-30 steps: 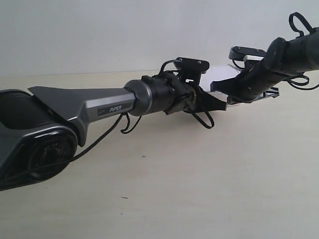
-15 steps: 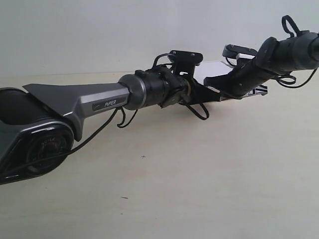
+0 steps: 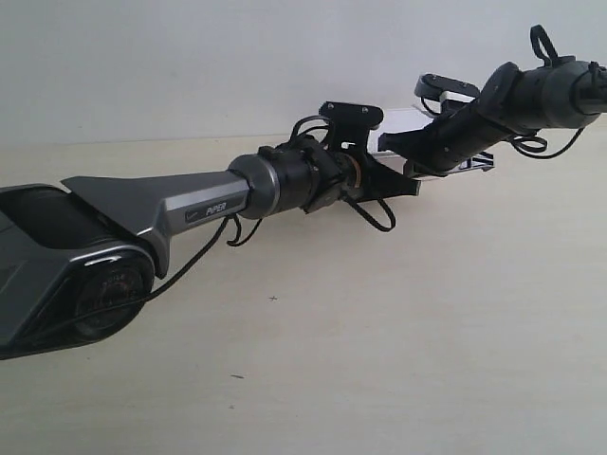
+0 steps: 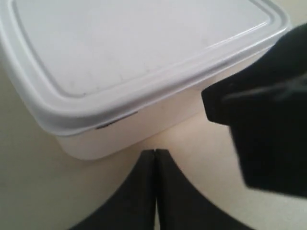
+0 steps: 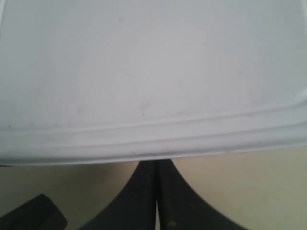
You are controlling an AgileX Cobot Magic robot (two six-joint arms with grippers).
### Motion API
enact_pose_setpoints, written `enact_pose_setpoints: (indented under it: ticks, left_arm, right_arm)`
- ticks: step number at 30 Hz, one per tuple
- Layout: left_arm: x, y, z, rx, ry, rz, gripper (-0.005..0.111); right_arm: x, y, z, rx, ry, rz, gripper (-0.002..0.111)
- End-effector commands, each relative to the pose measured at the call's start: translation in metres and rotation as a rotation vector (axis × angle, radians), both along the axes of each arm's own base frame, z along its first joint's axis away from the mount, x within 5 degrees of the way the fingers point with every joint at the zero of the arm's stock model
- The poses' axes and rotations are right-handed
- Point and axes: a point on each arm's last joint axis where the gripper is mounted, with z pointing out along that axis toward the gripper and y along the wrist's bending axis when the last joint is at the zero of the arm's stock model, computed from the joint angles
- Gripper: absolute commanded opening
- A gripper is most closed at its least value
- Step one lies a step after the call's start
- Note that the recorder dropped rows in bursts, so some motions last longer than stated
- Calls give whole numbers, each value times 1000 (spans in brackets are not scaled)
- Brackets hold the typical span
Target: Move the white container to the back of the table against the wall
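Observation:
The white container (image 4: 139, 52) fills both wrist views, lid on; in the exterior view only slivers of the white container (image 3: 410, 120) show behind the two arms, near the wall (image 3: 190, 57). My left gripper (image 4: 155, 151) is shut, its tips at the container's side wall near a rounded corner. My right gripper (image 5: 156, 163) is shut too, its tips tucked under the lid's rim (image 5: 153, 139) against the side. In the exterior view the gripper of the arm at the view's left (image 3: 413, 185) and that of the arm at the view's right (image 3: 389, 142) meet at the container.
The pale table (image 3: 379, 332) stretches forward from the arms, with tiny dark specks (image 3: 273, 299). The other arm's black gripper (image 4: 264, 124) sits close beside my left gripper. Cables loop under the wrist (image 3: 379, 213).
Both arms have moved back toward the wall, and the container has slid back with them. Both grippers stayed shut.

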Motion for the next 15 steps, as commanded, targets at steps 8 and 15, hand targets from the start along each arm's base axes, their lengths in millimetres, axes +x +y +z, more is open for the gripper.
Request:
enact_pose_setpoints:
  ticks: [8, 15]
  left_arm:
    - [10, 2, 16, 28, -65, -17, 0]
    - [10, 2, 16, 89, -93, -59, 0]
  right_arm:
    - [18, 2, 1, 12, -24, 18, 0]
    - [27, 4, -2, 38, -44, 11, 0]
